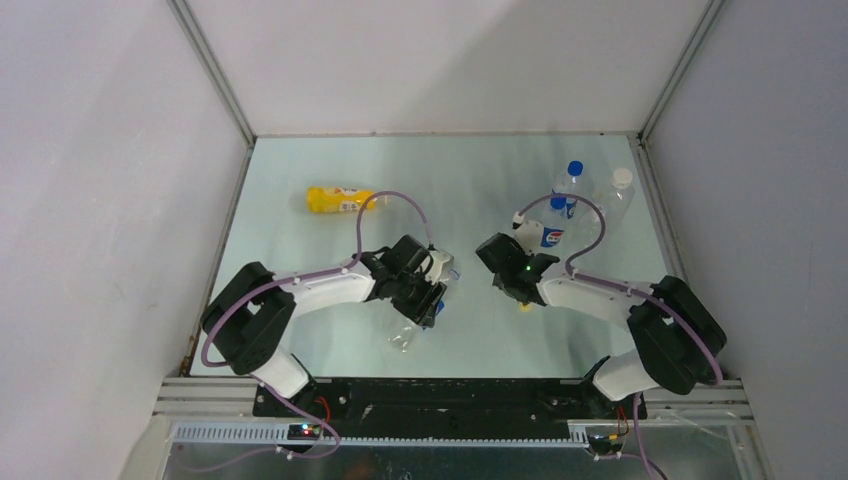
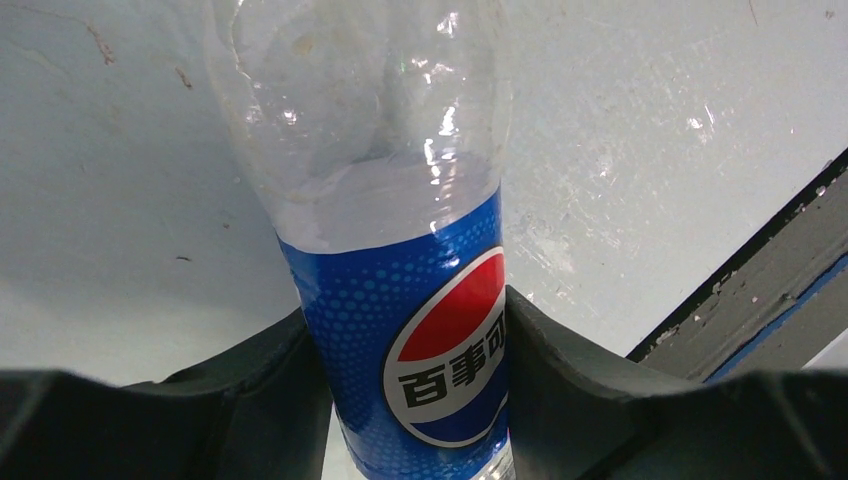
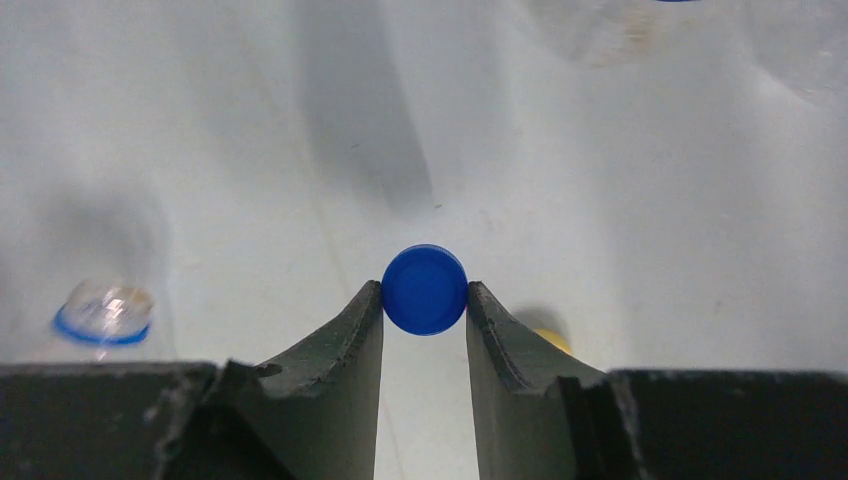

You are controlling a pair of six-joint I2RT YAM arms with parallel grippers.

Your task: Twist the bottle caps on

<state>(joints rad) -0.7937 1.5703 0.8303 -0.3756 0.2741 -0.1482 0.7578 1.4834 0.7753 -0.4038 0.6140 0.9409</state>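
Jaws clenched on the right only: left gripper was opening around 1 Pepsi bottle near the front edge, right gripper pinched 1 blue cap mid-bench; yellow bottle lay far-left; 3 walls hemmed the bench.

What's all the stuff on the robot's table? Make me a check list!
Surface: pale table, scuffed.
Job's things: Pepsi bottle in the left gripper; blue cap in the right gripper; yellow cap on the table; yellow bottle lying far left; second Pepsi bottle far right, seemingly blue-capped.
Clutter: white-capped clear bottle, standing far right.
Grippers: right shut on its load, left opening around its bottle.
Cables: purple cables loop above the table, one per side.
Surroundings: grey walls, metal frame.
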